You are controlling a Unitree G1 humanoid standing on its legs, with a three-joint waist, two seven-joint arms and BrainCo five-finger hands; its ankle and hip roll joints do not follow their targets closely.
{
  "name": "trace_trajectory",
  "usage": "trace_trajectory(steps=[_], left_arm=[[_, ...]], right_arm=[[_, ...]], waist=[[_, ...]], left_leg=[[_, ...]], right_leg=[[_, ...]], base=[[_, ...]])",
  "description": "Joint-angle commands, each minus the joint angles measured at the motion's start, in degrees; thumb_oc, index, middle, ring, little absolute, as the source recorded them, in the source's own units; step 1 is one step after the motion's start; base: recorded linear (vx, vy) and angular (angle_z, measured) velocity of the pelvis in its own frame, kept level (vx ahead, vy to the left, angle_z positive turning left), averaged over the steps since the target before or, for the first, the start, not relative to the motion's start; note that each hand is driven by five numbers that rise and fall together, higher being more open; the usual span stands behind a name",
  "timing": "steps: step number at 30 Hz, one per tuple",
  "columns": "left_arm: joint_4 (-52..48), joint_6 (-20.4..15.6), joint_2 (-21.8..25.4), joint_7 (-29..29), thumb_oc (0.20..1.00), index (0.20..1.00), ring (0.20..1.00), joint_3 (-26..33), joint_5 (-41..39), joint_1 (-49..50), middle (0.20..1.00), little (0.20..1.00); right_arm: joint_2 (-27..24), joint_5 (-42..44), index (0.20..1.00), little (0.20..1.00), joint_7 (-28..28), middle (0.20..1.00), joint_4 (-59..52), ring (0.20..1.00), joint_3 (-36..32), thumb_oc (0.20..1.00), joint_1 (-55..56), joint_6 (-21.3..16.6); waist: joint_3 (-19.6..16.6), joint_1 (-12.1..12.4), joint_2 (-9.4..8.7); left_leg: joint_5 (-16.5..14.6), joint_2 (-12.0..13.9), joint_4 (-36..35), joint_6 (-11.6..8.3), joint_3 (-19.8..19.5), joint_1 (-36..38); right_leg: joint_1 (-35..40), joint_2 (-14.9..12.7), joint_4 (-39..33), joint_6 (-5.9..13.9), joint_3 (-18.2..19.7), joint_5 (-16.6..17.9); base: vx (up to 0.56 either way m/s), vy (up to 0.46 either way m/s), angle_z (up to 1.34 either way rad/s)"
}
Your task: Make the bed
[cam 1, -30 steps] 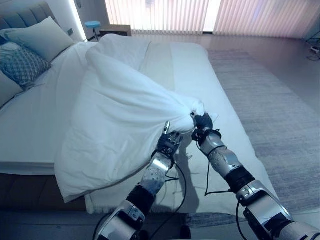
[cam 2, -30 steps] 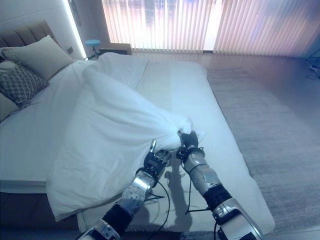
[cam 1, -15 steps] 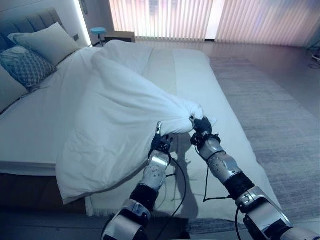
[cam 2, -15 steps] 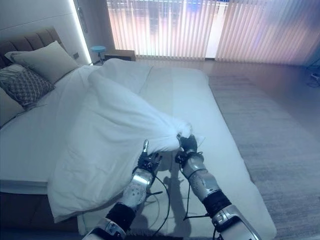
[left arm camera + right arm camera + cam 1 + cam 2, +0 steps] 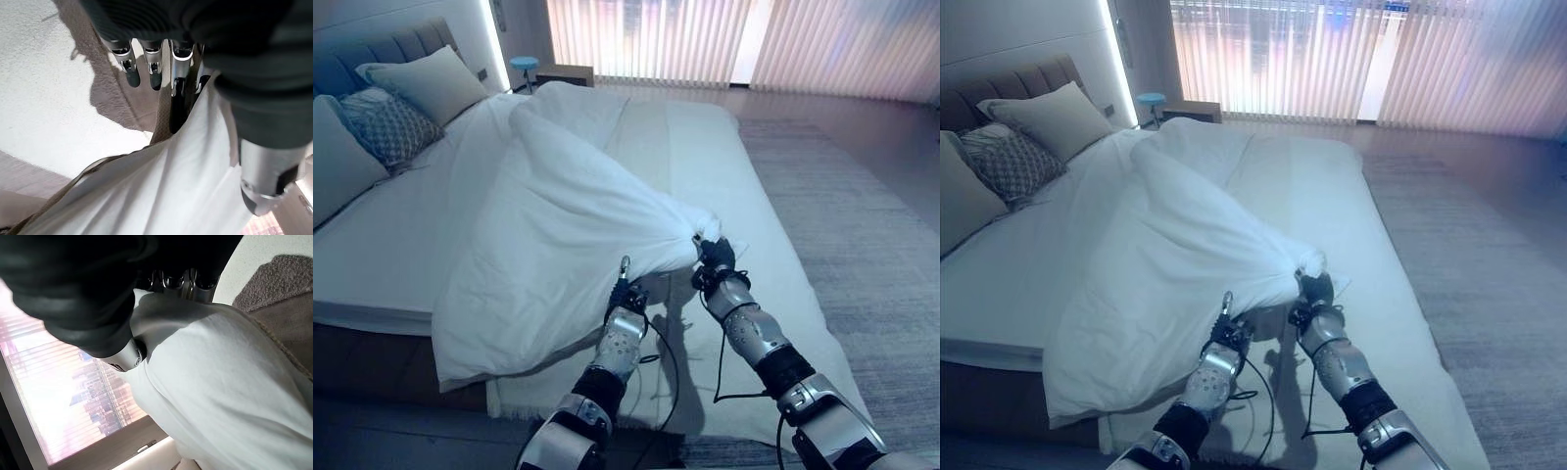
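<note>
One duvet [image 5: 558, 215], three pillows [image 5: 426, 83], one stool [image 5: 523, 64], two hands [image 5: 715, 257].

Tall vertical blinds [image 5: 705, 44] cover the windows along the far wall, from about 11 to 2 o'clock, and bright pinkish daylight comes through them. In the corner at 11 o'clock a narrow vertical light strip [image 5: 494, 44] glows on the white wall [image 5: 1009, 34], and near it a small round blue stool [image 5: 523, 64] stands beside a low dark cabinet [image 5: 563, 74]. A grey carpet [image 5: 842, 225] covers the floor from 1 to 4 o'clock, and a strip of smooth floor [image 5: 862, 108] lies between it and the blinds.
</note>
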Motion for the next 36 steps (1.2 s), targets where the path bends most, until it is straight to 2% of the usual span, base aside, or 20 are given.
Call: trace_trajectory(steps=[1,4,12,19,21,22,23,25,28,36], left_arm=[[5.6,-5.7,5.1,1.9,1.0,1.0,1.0,6.4,3.3,0.1,1.0,1.0],[5.1,-6.9,5.7,2.9,1.0,1.0,1.0,8.2,3.8,0.0,1.0,1.0],[4.9,-8.1,7.6,3.7,1.0,1.0,1.0,12.5,5.3,0.6,1.0,1.0],[5.3,-8.8,9.0,3.9,1.0,1.0,1.0,14.3,6.3,0.8,1.0,1.0],[5.4,-7.8,10.2,3.0,1.0,1.0,1.0,14.4,7.8,1.8,1.0,1.0],[5.4,-6.6,11.1,1.2,0.366,0.366,0.366,13.7,9.4,2.6,0.366,0.366],[5.7,-6.5,11.5,0.8,0.2,0.2,0.2,13.4,9.9,2.9,0.2,0.2],[7.1,-3.6,13.2,-2.2,0.2,0.2,0.2,11.9,12.7,4.3,0.2,0.2],[7.0,-1.2,15.7,-6.0,0.2,0.2,0.2,10.0,15.9,5.5,0.2,0.2],[0.2,-0.5,19.4,-12.3,0.2,0.2,0.2,7.6,20.1,9.7,0.2,0.2]], right_arm=[[-4.4,-3.4,0.2,0.2,-3.7,0.2,-3.2,0.2,-13.4,0.2,1.7,-13.1],[-3.1,-2.3,0.2,0.2,-5.2,0.2,-3.7,0.2,-15.3,0.2,3.2,-15.2],[-1.3,-1.6,0.2,0.2,-7.2,0.2,-6.6,0.2,-20.3,0.2,8.2,-18.0],[-0.8,-2.2,0.2,0.2,-7.3,0.2,-8.1,0.2,-21.8,0.2,11.4,-18.5],[-0.7,-2.0,0.2,0.2,-6.5,0.2,-8.2,0.2,-21.8,0.2,12.7,-18.4],[-0.6,-1.7,0.2,0.2,-5.4,0.2,-8.3,0.2,-21.5,0.2,13.5,-18.5],[-0.9,-1.7,0.2,0.2,-4.9,0.2,-8.2,0.2,-21.5,0.2,13.8,-18.2],[-1.2,-1.5,0.2,0.2,-2.6,0.2,-7.8,0.2,-20.7,0.2,14.9,-17.4],[-1.6,-1.3,0.2,0.2,0.5,0.2,-6.9,0.2,-20.1,0.2,16.9,-15.7],[-0.8,0.2,0.2,0.2,6.7,0.2,-1.4,0.2,-19.5,0.2,21.4,-11.8]], waist=[[-7.9,0.3,-1.37],[-7.8,0.3,-1.4],[-7.4,0.1,-1.39],[-7.2,-0.3,-1.45],[-7.0,-0.5,-1.27],[-6.8,-0.6,-1.23],[-6.8,-0.6,-1.22],[-6.6,-0.7,-1.03],[-6.3,-1.0,-0.64],[-6.5,-1.1,0.97]], left_leg=[[-7.1,-2.6,0.3,-1.19,2.3,2.4],[-7.1,-2.5,0.3,-1.21,2.1,2.3],[-7.3,-2.6,0.3,-1.21,1.5,2.1],[-7.6,-2.7,0.3,-1.29,1.4,2.1],[-7.8,-2.6,0.3,-1.36,1.7,2.3],[-7.8,-2.5,0.3,-1.38,1.9,2.4],[-7.8,-2.5,0.3,-1.41,2.0,2.4],[-7.7,-2.4,0.3,-1.46,2.1,2.4],[-7.6,-2.3,0.3,-1.53,2.1,2.4],[-7.6,-2.0,0.3,-1.61,1.3,3.1]], right_leg=[[0.6,0.6,0.6,3.68,-2.5,-3.3],[0.6,0.6,0.6,3.66,-2.5,-3.4],[0.6,0.5,0.9,3.58,-3.2,-3.8],[0.7,0.6,0.8,3.59,-3.4,-4.0],[0.8,0.7,0.6,3.54,-3.1,-4.1],[0.8,0.9,0.6,3.5,-2.9,-4.1],[0.8,0.9,0.6,3.46,-2.8,-4.1],[0.8,1.0,0.7,3.39,-2.6,-4.3],[0.6,1.0,1.1,3.18,-2.4,-4.5],[0.2,1.2,4.5,2.23,-2.7,-6.5]], base=[[0.0,-0.003,0.04],[0.01,-0.006,0.04],[0.03,-0.005,0.09],[0.02,-0.006,0.03],[0.03,-0.014,0.02],[0.0,0.0,0.0],[0.0,0.0,0.0],[0.0,0.0,0.0],[0.0,0.0,0.0],[0.0,0.0,0.0]])
